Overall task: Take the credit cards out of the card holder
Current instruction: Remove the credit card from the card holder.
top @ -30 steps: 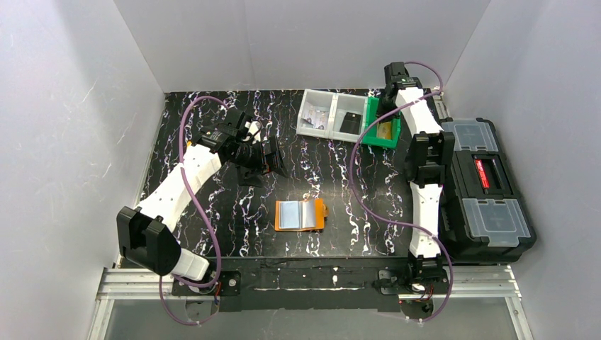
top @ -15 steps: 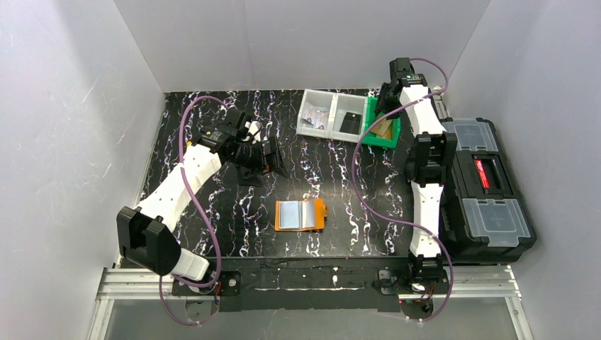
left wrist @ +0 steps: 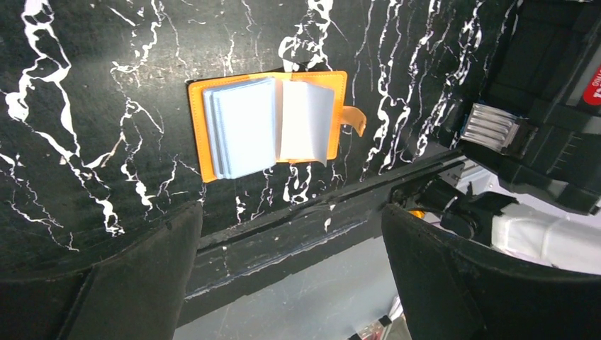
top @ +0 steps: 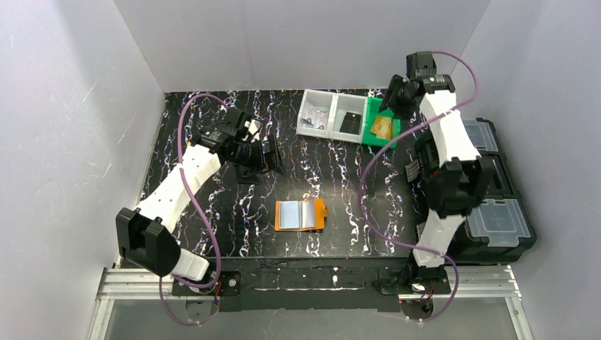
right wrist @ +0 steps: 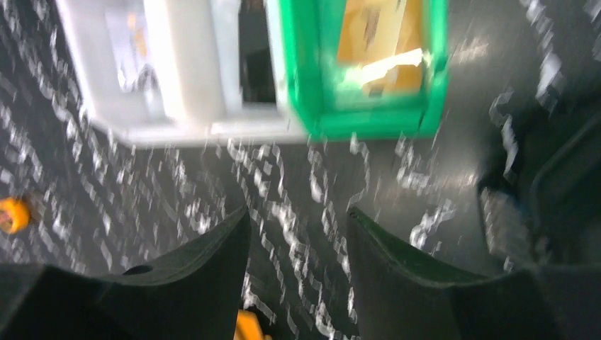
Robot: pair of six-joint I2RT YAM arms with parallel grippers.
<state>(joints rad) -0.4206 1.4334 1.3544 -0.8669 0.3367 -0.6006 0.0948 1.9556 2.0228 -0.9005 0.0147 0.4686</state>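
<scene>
The card holder (top: 300,214) lies on the table (top: 326,177), bins (top: 333,113) behind it.

worktop (top: 248,227): black stone-look sheet, white veins, slight sheen | card holder (top: 301,214): orange leather-like cover, matt; pale, smooth plastic leaves inside | green bin (top: 369,117): glossy plastic | pale bin (top: 333,113): translucent plastic | toolbox (top: 500,219): black matt plastic, clear lids | rail (top: 482,280): bare brushed metal

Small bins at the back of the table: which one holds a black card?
The middle clear plastic bin, between its clear twin and the green bin.
</scene>
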